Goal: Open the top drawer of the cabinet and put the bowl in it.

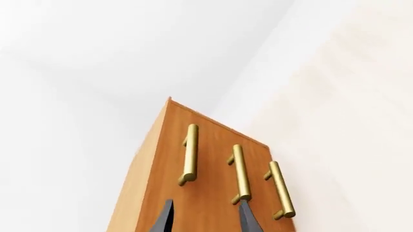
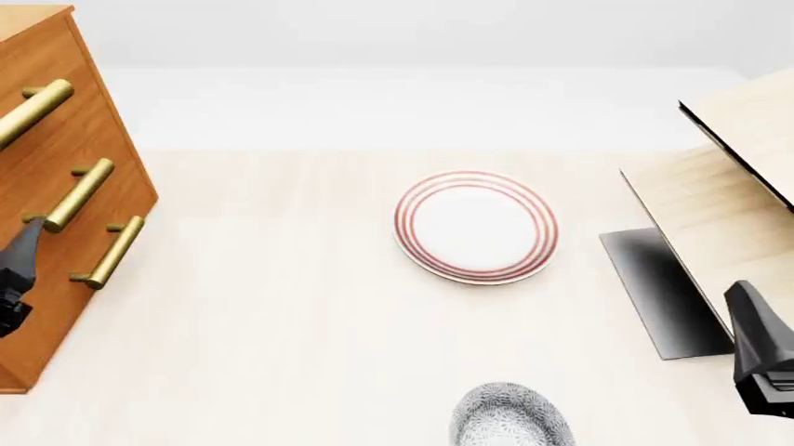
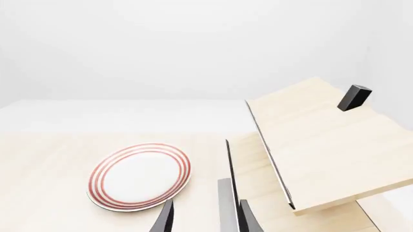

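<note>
3 horizontal brass handles (image 1: 189, 154)

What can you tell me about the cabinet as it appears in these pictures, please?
The cabinet is a tall orange-brown, wood-looking box at the table's far left, cut off by the front view's edge. Its front carries three brass bar handles, each on two short posts. All three drawers look shut, fronts flush. The left gripper points at the front, fingertips apart, touching nothing.
</note>
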### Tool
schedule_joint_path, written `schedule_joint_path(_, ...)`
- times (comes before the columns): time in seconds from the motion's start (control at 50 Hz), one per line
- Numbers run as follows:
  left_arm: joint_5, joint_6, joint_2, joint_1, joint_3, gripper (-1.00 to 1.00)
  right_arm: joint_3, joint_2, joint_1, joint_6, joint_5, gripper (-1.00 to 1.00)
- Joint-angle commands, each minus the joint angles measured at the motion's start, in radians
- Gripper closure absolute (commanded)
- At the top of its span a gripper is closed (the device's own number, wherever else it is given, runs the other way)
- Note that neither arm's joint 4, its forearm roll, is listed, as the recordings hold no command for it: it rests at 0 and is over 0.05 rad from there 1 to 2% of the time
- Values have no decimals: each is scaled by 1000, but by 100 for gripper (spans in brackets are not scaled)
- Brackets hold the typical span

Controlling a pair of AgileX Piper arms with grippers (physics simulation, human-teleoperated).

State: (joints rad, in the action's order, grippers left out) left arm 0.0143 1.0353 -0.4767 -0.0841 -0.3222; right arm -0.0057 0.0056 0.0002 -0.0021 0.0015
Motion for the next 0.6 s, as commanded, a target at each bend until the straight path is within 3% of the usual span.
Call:
schedule_joint_path(0.02,113,139,-92,-1,15,-100,1,0,0,0,-1,-100)
schedule_joint_path(0.24,239,234,-179,-12,39,-100,1,0,0,0,-1,-100)
schedule_joint_path(0.6,384,299,-302,-47,28,-100,1,0,0,0,-1,-100)
